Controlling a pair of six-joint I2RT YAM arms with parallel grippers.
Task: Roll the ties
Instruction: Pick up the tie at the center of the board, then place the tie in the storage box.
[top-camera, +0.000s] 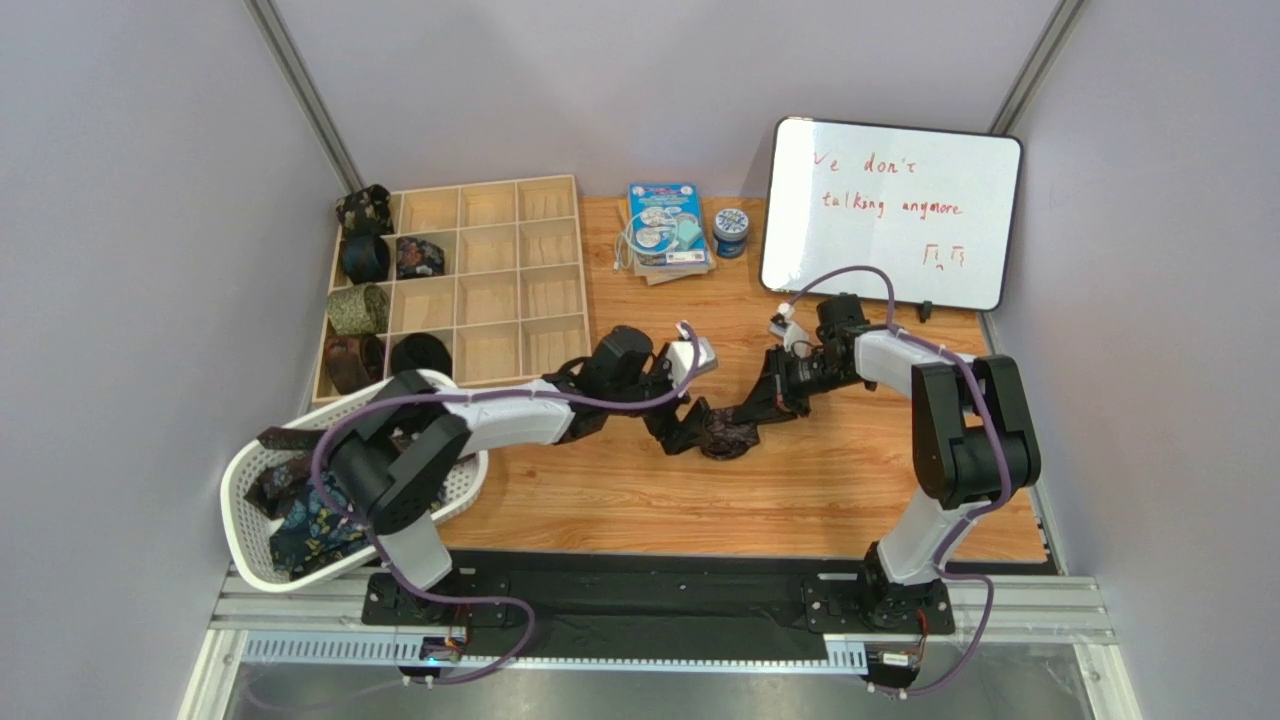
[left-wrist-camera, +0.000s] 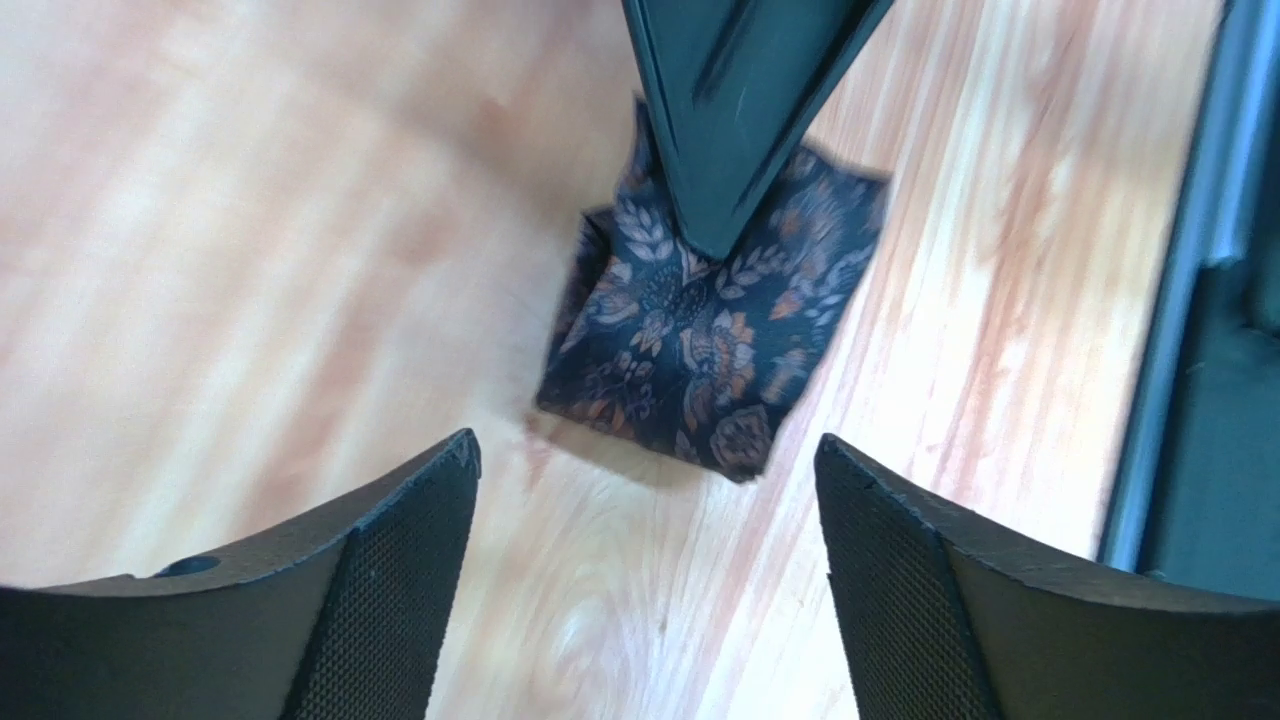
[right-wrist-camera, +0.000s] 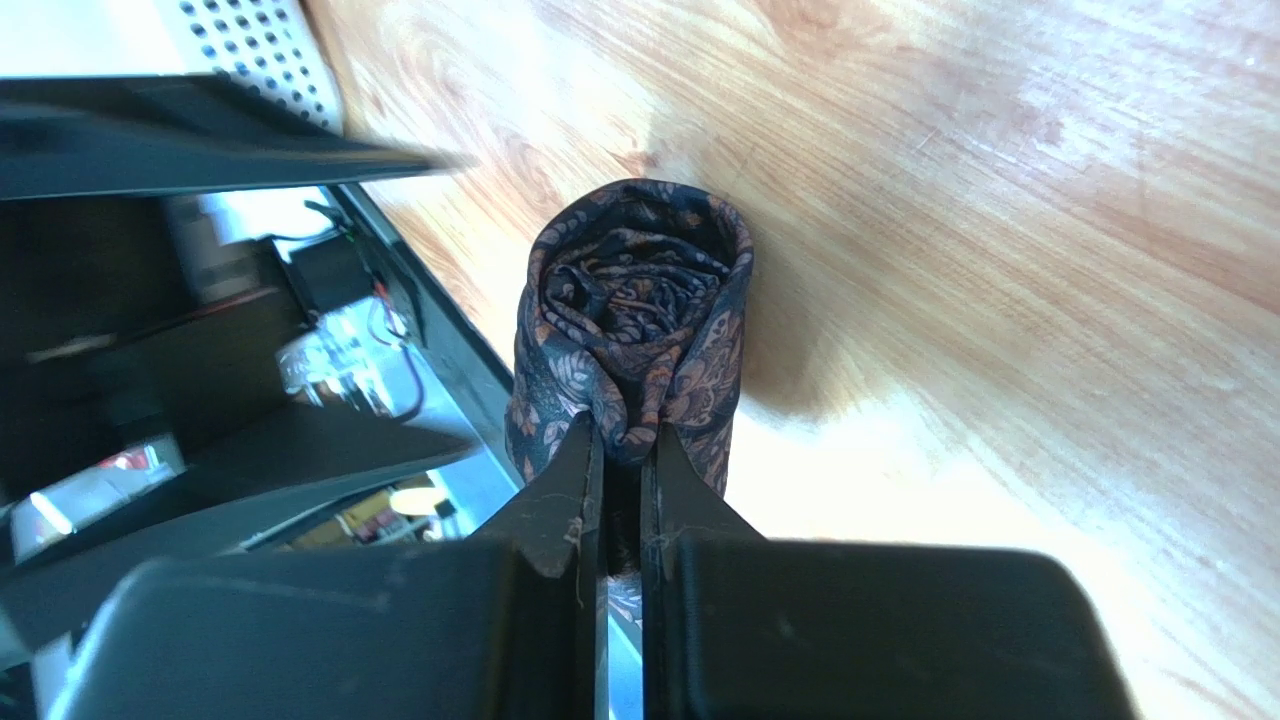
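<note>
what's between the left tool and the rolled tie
Only bare wooden tabletop; the left tool stands open short of the rolled tie, as the left wrist view shows.

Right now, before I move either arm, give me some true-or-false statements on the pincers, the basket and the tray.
The right pincer is shut on the rolled tie. True.
The left pincer grips that tie too. False: the left pincer stands open, holding nothing.
The white basket holds no ties. False: unrolled ties lie in the white basket.
The wooden tray holds coiled ties in its left compartments. True.
</note>
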